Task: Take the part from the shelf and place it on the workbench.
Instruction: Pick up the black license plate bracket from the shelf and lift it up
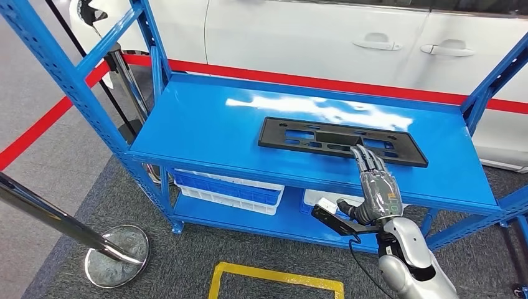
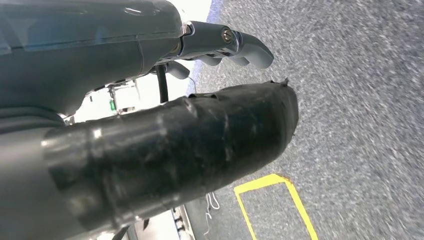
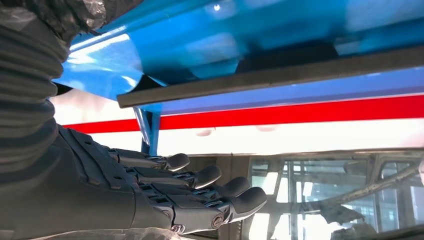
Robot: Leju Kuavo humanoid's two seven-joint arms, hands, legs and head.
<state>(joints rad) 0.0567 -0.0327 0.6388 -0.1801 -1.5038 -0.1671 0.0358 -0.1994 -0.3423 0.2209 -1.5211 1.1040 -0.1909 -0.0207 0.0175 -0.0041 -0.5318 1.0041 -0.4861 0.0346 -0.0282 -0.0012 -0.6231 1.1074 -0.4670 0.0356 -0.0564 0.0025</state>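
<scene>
Left hand (image 2: 220, 47) hangs over floor, fingers open, holding nothing. Black part (image 1: 341, 141) lies flat near shelf (image 1: 205, 131) front edge, right of centre. Right hand (image 1: 377, 187) open, fingertips over its front rim; probably slide fingers under before closing.

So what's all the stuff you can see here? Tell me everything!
Part: one, black, flat on the shelf's top board, towards the right.
Shelf: one, blue metal, in the middle of the head view.
Bins: two seen, blue and white, on the lower board.
Car: one, white, behind the shelf, two door handles showing.
Barrier belt: red, running behind and to the left of the shelf.
Posts: two, shiny metal with round bases, on the carpet at the left.
Floor mark: one, yellow outline, on the grey carpet in front of the shelf.
Right hand: fingers stretched out, tips at the part's near edge.
Left hand: over the carpet, holding nothing.
</scene>
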